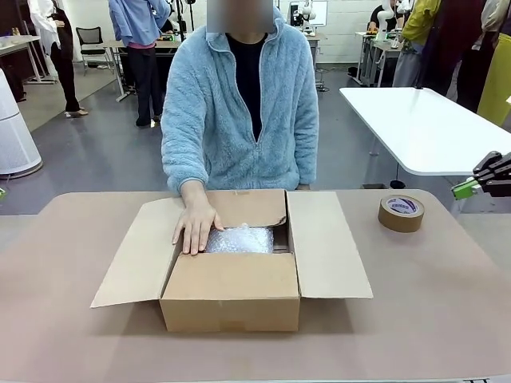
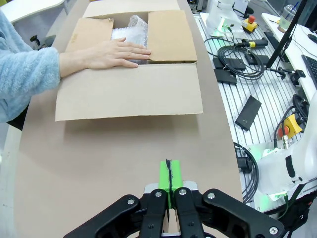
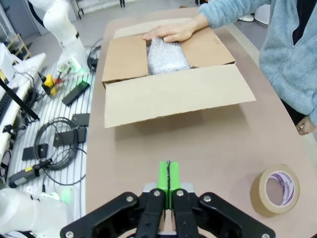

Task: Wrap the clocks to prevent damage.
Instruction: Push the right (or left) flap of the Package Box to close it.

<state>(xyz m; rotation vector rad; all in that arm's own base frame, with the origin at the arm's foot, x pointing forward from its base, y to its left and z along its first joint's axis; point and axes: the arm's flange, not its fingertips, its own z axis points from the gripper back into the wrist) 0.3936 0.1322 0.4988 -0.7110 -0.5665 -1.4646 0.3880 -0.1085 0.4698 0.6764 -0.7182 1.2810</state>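
The clocks show as one bubble-wrapped bundle (image 1: 241,238) lying inside the open brown carton (image 1: 231,291) at the table's middle. The person's hand (image 1: 194,223) rests flat on the bundle's left part and the carton's edge. The same bundle (image 2: 130,30) (image 3: 167,55) shows in both wrist views, with the hand (image 2: 106,53) (image 3: 176,32) across it. My left gripper (image 2: 170,178) is shut with nothing in it, hovering over bare table short of the carton. My right gripper (image 3: 168,181) is shut and empty too; its green tip (image 1: 465,189) shows at the front view's right edge.
A brown tape roll (image 1: 401,213) (image 3: 275,190) lies on the table right of the carton. The carton's flaps (image 1: 326,243) spread out to both sides. Cables and boxes (image 2: 247,54) lie on the robot's base beside the table. A white table (image 1: 423,128) stands behind on the right.
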